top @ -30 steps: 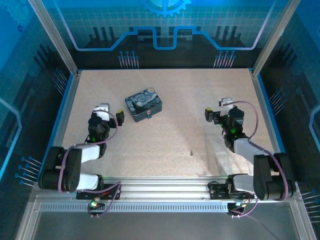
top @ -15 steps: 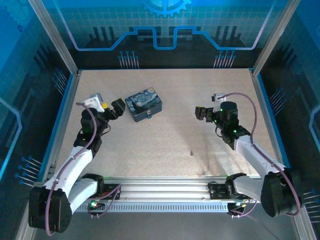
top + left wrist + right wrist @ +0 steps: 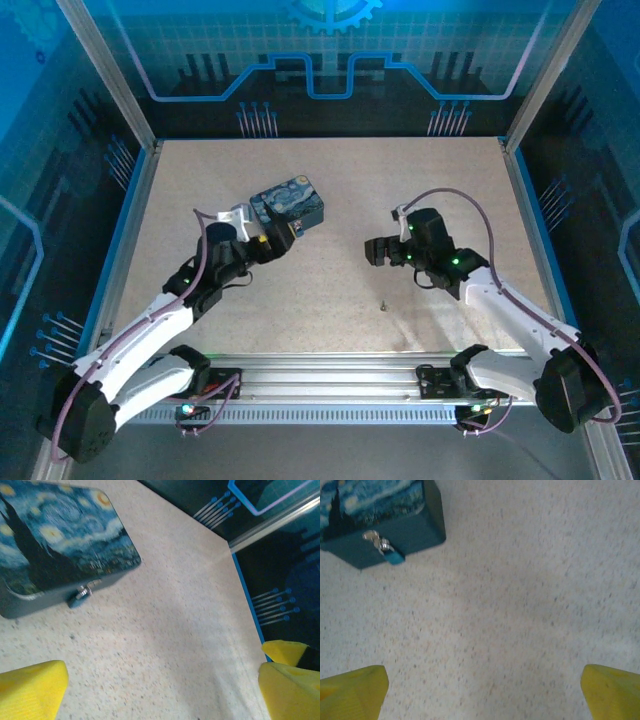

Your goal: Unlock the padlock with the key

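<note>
The blue swirly tin (image 3: 288, 204) lies left of the table's centre. The tiny padlock (image 3: 297, 230) hangs at the tin's front clasp, and it is also seen in the left wrist view (image 3: 80, 594) and the right wrist view (image 3: 387, 550). The key (image 3: 383, 305) is a dark speck lying on the table, nearer than the tin and to its right. My left gripper (image 3: 277, 239) hovers just in front of the tin's left front corner, open and empty (image 3: 160, 695). My right gripper (image 3: 376, 250) is right of the tin and beyond the key, open and empty (image 3: 481, 695), facing the padlock.
A speckled beige tabletop (image 3: 330, 280) is bounded by blue-edged aluminium rails (image 3: 128, 215) on the left and right. Bare surface lies between the two grippers and around the key.
Both arms have reached out from near the table's sides. The left gripper swung right to the tin's front. The right gripper moved left towards the middle. The tin and key have not moved.
</note>
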Robot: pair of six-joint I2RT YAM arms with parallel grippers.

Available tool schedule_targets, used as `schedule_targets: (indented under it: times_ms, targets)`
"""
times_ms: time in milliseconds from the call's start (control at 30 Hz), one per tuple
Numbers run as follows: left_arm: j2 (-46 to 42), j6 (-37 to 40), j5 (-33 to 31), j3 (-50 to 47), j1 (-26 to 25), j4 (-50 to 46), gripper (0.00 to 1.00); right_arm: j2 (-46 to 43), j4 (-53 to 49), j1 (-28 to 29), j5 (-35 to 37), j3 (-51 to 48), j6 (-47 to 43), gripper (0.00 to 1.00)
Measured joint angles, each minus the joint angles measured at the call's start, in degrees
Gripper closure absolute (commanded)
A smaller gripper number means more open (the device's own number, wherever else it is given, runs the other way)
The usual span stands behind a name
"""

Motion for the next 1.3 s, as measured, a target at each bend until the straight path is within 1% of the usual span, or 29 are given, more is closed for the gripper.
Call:
schedule_targets:
  times_ms: [233,367,467,600,700,900,1067,1300]
  targets:
    - [2.2,-3.3,-1.3,-1.7,-7.2,1.9,0.01,-1.7,-8.4,3.0,-0.1,-1.5,4.6,0.01]
    - [5.7,-4.8,-1.3,-3.3,-11.0,4.3,0.01,-2.4,-10.8,4.0,-1.0,-5.2,6.1,0.09]
    - [8.0,-5.7,-1.3,-4.2,-12.4,6.1,0.01,-2.4,-12.1,4.3,-1.8,-7.5,6.7,0.16]
    - [9.9,-6.3,-1.3,-4.5,-13.0,8.2,0.01,-1.6,-12.1,4.7,-3.4,-9.3,7.0,0.27]
    - [10.6,-6.3,-1.3,-4.5,-13.0,9.4,0.01,-0.1,-11.7,5.2,-4.5,-9.6,6.9,0.32]
    - [10.6,-6.3,-1.4,-4.5,-13.0,10.6,0.01,4.2,-10.4,6.3,-5.5,-9.6,6.4,0.41]
    - [10.6,-6.3,-1.6,-4.5,-13.0,10.5,0.01,7.3,-10.0,6.7,-5.9,-9.6,6.2,0.46]
    - [10.7,-6.3,-1.7,-4.5,-13.1,10.5,0.01,8.8,-9.3,6.8,-6.1,-9.7,6.2,0.54]
